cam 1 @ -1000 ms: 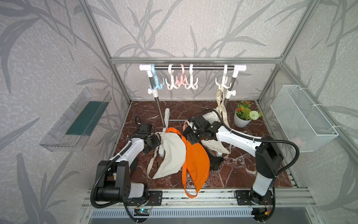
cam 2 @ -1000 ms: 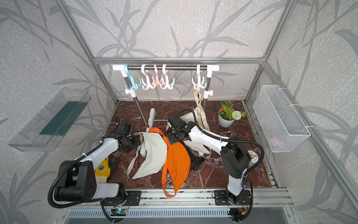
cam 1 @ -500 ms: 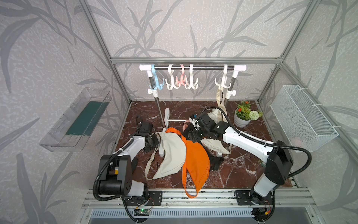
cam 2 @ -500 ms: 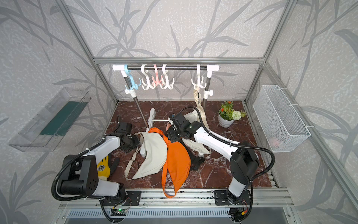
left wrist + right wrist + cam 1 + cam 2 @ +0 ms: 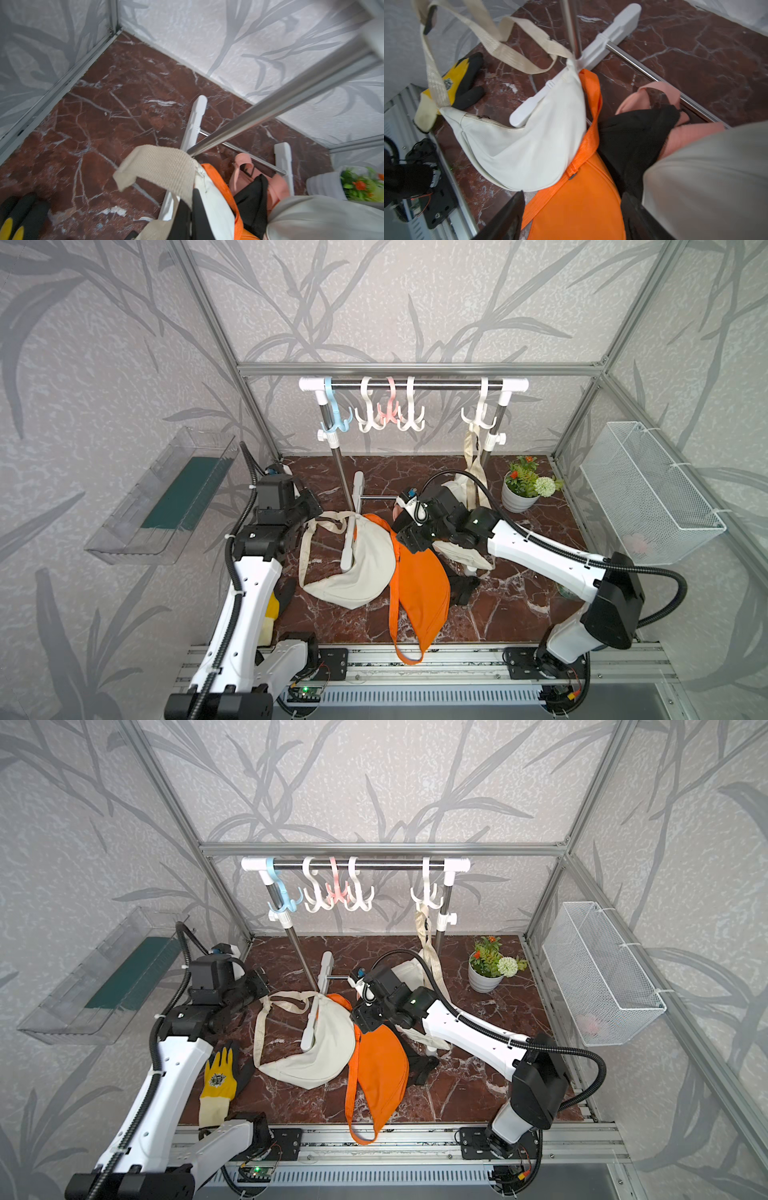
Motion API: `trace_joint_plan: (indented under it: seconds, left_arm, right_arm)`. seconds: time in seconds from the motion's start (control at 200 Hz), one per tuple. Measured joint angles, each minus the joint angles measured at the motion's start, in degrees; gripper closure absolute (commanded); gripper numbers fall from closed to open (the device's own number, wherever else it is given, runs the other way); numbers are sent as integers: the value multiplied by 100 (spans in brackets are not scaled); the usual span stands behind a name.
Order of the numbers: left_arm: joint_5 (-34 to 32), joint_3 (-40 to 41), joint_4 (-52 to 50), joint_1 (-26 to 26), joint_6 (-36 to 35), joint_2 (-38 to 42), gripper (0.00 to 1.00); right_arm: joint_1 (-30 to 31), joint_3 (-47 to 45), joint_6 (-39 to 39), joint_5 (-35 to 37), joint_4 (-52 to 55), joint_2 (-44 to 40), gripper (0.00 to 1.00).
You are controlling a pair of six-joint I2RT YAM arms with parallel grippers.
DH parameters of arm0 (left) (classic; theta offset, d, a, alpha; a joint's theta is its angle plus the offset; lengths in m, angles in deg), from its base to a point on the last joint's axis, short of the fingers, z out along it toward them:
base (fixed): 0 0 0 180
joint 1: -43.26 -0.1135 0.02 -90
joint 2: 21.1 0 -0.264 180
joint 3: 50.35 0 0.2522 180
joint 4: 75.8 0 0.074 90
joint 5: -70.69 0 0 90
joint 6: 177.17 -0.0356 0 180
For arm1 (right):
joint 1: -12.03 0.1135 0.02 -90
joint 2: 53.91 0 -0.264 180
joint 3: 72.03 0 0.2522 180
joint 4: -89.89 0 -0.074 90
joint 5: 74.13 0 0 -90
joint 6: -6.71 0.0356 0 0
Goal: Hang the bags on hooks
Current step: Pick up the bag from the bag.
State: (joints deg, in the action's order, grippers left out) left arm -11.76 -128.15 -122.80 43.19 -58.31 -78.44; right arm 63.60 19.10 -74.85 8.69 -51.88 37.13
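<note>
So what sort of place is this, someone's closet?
Probably a lab mock-up of a closet corner: leaf-patterned wall panels in a bare aluminium frame, a white-and-chrome clothes rail with plastic hooks, and two white robot arms bolted to a front track.

Bright even light, soft shadows, wrist views smeared, perhaps motion blur

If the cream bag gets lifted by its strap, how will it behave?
Probably floppy: the cream bag lies slumped flat, so it should sag and swing. Its woven strap looks rough, so the left claw should grip it well. It may snag on the rack foot touching it.
</note>
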Motion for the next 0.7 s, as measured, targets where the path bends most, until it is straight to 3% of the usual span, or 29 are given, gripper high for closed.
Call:
trace_joint_plan:
  seconds: [0.205, 0.36, 0.51, 0.7]
  left_arm:
    - [518, 341, 483, 0, 350, 516, 100]
    - [721, 634, 927, 0, 629, 737, 100]
    - [850, 756, 1237, 2, 739, 767, 100]
    - [1036, 1058, 1659, 2, 911, 909, 100]
  right_arm:
    - [542, -11, 59, -872, -811, -37, 25]
    - [916, 35, 612, -1349, -1589, 179, 25]
    - [1211, 221, 1099, -1338, -2212, 885, 25]
    - [1519, 448, 1727, -767, -2872, 1838, 25]
